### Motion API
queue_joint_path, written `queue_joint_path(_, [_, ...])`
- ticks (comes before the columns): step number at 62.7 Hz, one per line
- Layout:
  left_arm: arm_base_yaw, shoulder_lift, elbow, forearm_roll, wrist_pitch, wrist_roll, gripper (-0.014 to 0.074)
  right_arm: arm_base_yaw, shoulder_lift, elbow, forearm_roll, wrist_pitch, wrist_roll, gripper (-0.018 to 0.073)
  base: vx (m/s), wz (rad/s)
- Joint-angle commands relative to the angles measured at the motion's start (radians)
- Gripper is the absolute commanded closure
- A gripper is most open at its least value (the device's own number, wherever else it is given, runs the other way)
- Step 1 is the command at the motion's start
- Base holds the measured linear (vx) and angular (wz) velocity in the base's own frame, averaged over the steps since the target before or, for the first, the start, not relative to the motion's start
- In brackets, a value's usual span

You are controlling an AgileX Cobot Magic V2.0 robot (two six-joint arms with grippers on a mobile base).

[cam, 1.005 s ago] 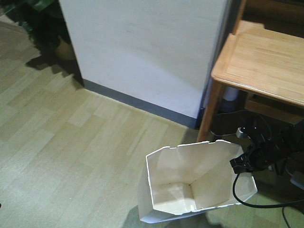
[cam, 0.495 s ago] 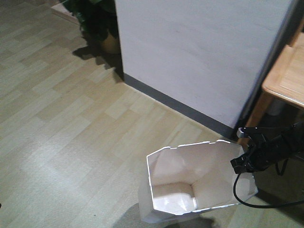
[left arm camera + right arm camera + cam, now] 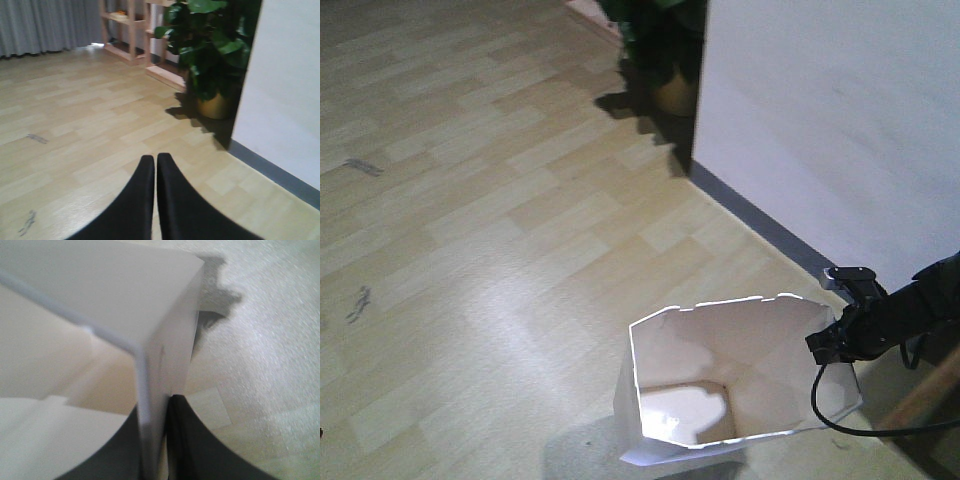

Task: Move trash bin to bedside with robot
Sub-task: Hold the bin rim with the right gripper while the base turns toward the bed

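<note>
While the trash bin (image 3: pixel 720 345) hangs above the floor (image 3: pixel 470 200), the front view shows the right claw (image 3: pixel 832 345) at its rim. Left wrist view: left claw (image 3: pixel 156 164) pressed together, empty. Right wrist view: right claw clamped on the trash bin. Transport step, apparently; no bed is visible, so the next move calls for travel toward it.

no text, label, brand or number readable anywhere, trash bin (image 3: pixel 760 350) walls plain white, unmarked
</note>
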State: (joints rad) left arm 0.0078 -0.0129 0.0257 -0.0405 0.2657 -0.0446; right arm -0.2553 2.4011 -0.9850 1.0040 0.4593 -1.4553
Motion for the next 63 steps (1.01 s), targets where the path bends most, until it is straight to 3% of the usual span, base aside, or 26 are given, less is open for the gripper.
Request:
queue_joint_path(1, [0.0, -0.014, 0.019, -0.004, -0.068, -0.006, 0.0602, -0.003, -0.075, -0.007, 0.043, 0.189, 0.001, 0.0564, 0.06, 0.58])
queue_joint_path(63, [0.0, -0.014, 0.019, -0.004, -0.068, -0.006, 0.0602, -0.003, -0.075, -0.007, 0.043, 0.189, 0.001, 0.0564, 0.12, 0.42])
